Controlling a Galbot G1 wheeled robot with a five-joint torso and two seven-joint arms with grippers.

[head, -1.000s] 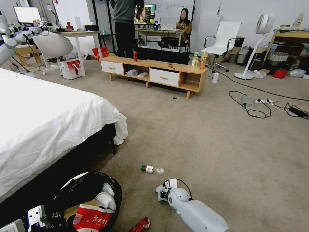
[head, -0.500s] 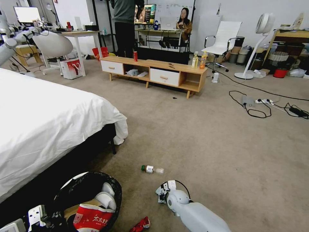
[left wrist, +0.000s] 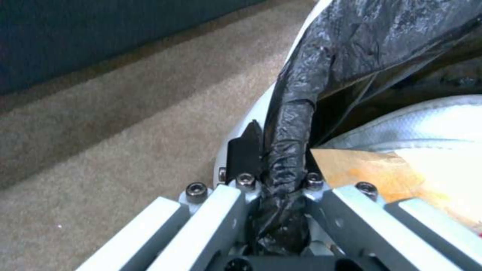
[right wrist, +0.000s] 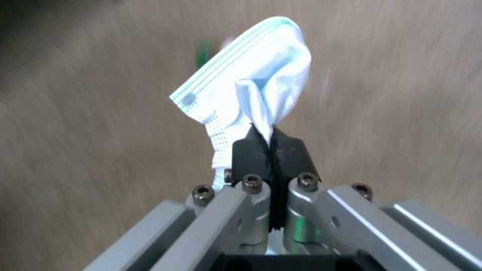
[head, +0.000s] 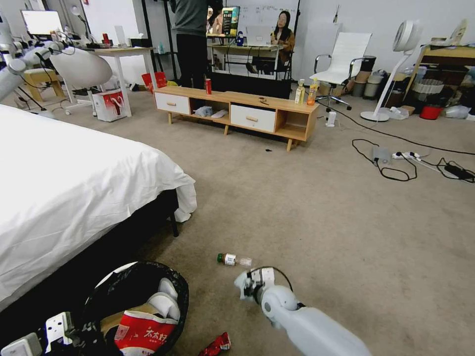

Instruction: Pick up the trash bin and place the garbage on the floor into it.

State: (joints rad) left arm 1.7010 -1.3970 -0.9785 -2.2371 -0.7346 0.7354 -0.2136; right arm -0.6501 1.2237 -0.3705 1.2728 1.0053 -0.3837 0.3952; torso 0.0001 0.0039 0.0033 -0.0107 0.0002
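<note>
The trash bin [head: 182, 292], white with a black bag, hangs at the lower left beside the bed. My left gripper [left wrist: 277, 162] is shut on its bagged rim. Inside lie a red-and-white snack packet [head: 141, 337], white tissues [head: 164, 302] and brown paper [left wrist: 361, 169]. My right gripper [right wrist: 271, 145] is shut on a crumpled white face mask [right wrist: 251, 86]; in the head view the right gripper [head: 246, 287] hovers over the floor [head: 321, 222], right of the bin. A small clear green-capped bottle [head: 233, 259] lies just beyond it. A crushed red piece [head: 216, 344] lies near the bin.
A bed with a white sheet [head: 74, 188] fills the left side. A low wooden cabinet [head: 237, 111] stands at the back with upright bottles and a red can on it. Cables and a power strip [head: 405, 160] lie on the carpet at right. Open carpet stretches ahead.
My right arm has swung a little to the left, toward the bin, with the face mask now in its gripper. The bin and left gripper have barely moved.
</note>
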